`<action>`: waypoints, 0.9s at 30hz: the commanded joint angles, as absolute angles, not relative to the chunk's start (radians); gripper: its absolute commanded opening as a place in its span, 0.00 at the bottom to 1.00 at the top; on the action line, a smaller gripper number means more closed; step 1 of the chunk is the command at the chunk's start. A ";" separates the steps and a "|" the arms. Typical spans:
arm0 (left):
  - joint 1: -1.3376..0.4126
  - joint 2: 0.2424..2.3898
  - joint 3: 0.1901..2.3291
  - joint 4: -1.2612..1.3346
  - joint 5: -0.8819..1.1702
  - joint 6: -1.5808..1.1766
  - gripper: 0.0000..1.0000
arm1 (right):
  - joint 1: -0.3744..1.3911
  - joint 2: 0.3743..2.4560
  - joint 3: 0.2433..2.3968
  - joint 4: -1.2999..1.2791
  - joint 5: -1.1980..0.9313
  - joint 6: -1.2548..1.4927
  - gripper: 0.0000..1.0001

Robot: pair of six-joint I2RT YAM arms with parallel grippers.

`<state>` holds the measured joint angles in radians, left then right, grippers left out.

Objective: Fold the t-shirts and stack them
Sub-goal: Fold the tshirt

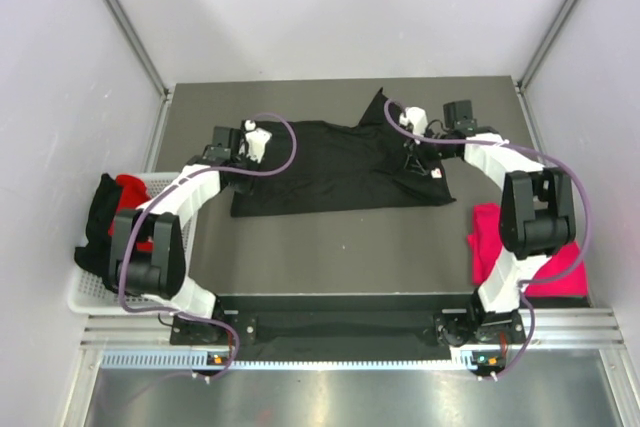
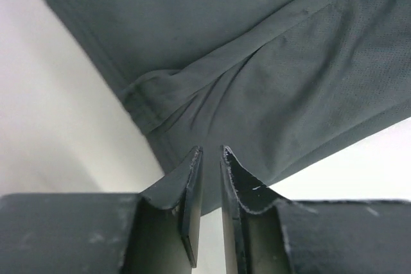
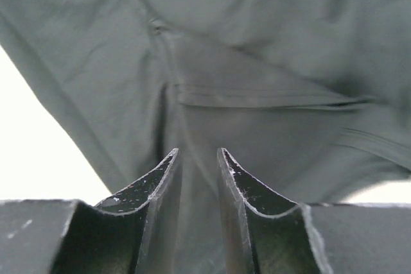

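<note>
"Where's the black t-shirt (image 1: 340, 167)?"
"Mid-table, spread out wide and fairly flat. One corner peaks toward the back, and a small white tag (image 1: 436, 173) shows near its right end."
"Smooth?"
"Mostly, with creases and a turned hem near the ends."
"The others?"
"The pink-magenta t-shirt (image 1: 485, 242) lies folded at the right edge, apart from it. A red t-shirt (image 1: 132, 190) and a second black tee (image 1: 97, 222) are heaped far left."

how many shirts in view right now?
4: black shirt spread in the middle of the table; pink shirt at its right edge; red shirt and second black shirt draped in the basket, left. More may be hidden beneath those.
</note>
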<state>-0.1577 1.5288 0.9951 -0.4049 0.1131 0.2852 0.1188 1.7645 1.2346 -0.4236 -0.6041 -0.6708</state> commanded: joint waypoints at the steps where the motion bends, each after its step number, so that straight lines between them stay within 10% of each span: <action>1: -0.158 1.565 1.035 -0.388 0.169 0.278 0.21 | 0.153 1.811 1.265 -0.468 -0.640 -0.704 0.29; 27: -0.156 1.741 1.082 -0.410 0.087 0.273 0.15 | 0.224 2.080 1.558 -0.577 -0.532 -0.643 0.26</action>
